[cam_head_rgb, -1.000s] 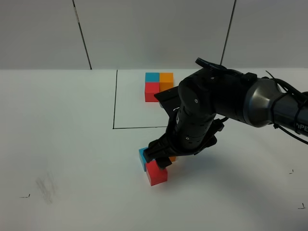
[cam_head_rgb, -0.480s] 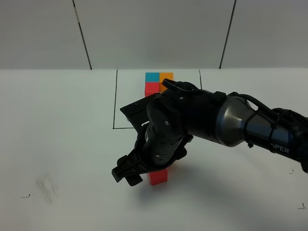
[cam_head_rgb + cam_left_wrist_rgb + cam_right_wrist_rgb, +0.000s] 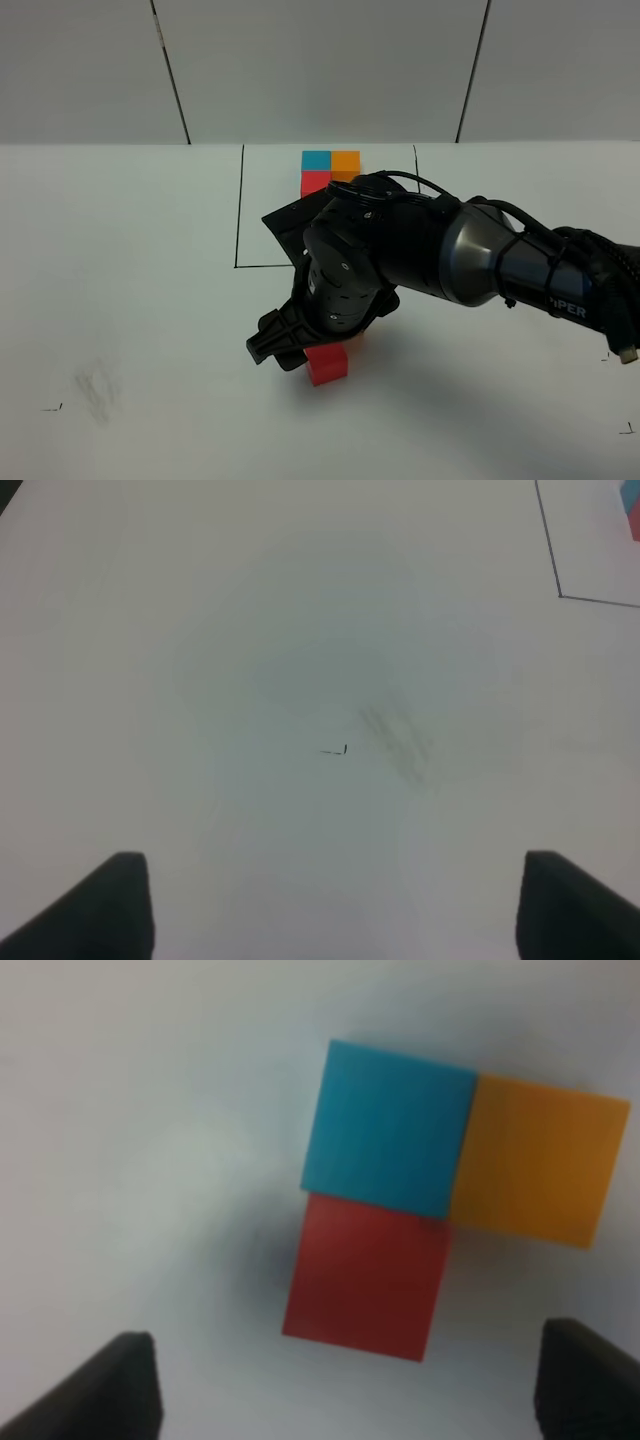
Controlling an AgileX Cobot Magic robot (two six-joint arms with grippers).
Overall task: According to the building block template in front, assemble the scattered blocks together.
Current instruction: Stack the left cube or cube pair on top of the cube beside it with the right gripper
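Observation:
The template is a neat L at the back: blue cube point(image 3: 316, 160), orange cube point(image 3: 346, 160), red cube point(image 3: 313, 182). In the right wrist view the scattered blocks lie joined in an L: blue cube point(image 3: 395, 1130), orange cube point(image 3: 535, 1160) beside it, red cube point(image 3: 365, 1278) against the blue one. In the high view only the scattered red cube point(image 3: 327, 365) shows; the arm hides the rest. My right gripper point(image 3: 350, 1405) point(image 3: 275, 350) is open and empty above these blocks. My left gripper point(image 3: 330, 905) is open and empty over bare table.
A black square outline point(image 3: 238, 215) is drawn on the white table point(image 3: 130, 260) around the template. The bulky right arm point(image 3: 400, 250) reaches across the middle. A grey smudge point(image 3: 395, 740) and a small black mark point(image 3: 335, 750) lie under the left gripper.
The right arm has swung left and forward over the scattered blocks, covering the blue cube in the high view, then drawn slightly back. The blocks have not visibly moved.

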